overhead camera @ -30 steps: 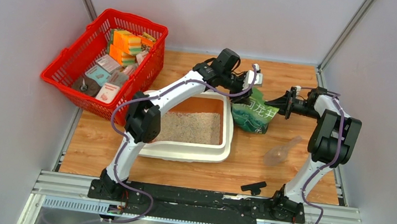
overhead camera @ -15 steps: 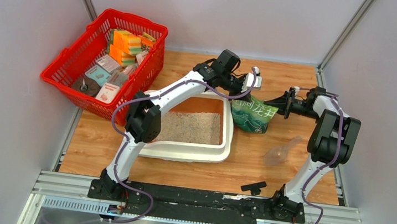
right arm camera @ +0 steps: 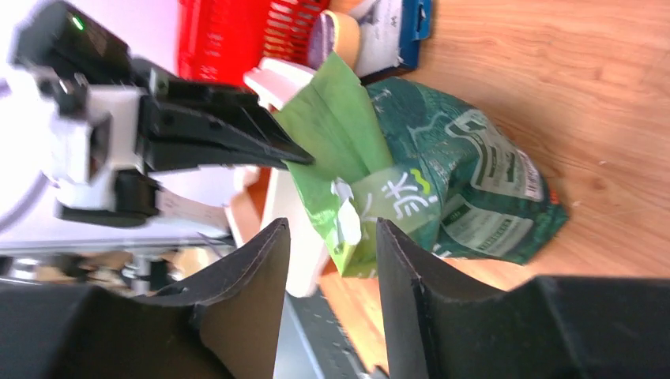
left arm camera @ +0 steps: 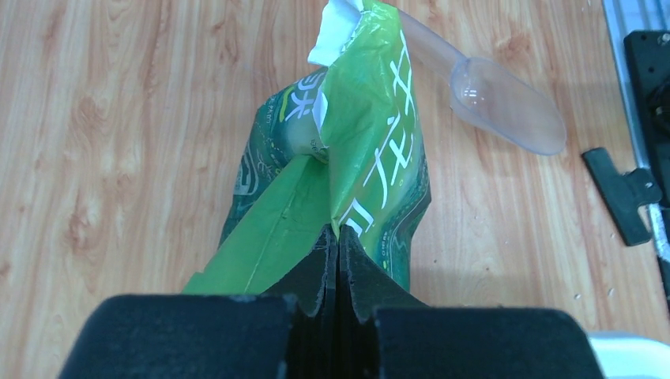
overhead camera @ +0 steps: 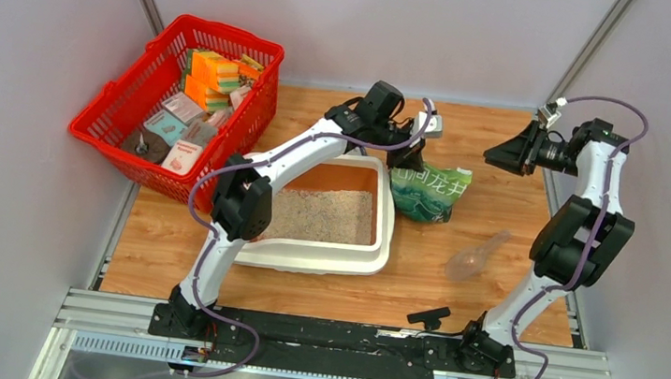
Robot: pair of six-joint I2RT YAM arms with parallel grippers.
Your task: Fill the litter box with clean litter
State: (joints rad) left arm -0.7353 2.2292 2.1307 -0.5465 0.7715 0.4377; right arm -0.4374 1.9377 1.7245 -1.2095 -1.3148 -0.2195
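Observation:
The cream litter box (overhead camera: 315, 261) sits mid-table with pale clean litter (overhead camera: 320, 214) covering its near part and bare orange floor at the far end. Just right of it stands a dark green printed bag (overhead camera: 430, 192), whose light green inner top flap (left arm camera: 371, 142) is pulled up. My left gripper (overhead camera: 411, 150) (left arm camera: 338, 233) is shut on that flap's edge. My right gripper (overhead camera: 497, 156) (right arm camera: 332, 225) is open, raised and well clear to the bag's right, nothing between its fingers. From there it looks across at the bag (right arm camera: 450, 181) and the left gripper (right arm camera: 304, 160).
A clear plastic scoop (overhead camera: 478, 254) (left arm camera: 506, 103) lies on the wood right of the bag. A black clip (overhead camera: 429, 317) (left arm camera: 624, 193) rests near the front rail. A red basket (overhead camera: 136, 167) of packets stands at the back left. Walls close in both sides.
The left gripper closed on the bag's top flap. The right gripper let go of the bag, opened, and swung up and back to the right.

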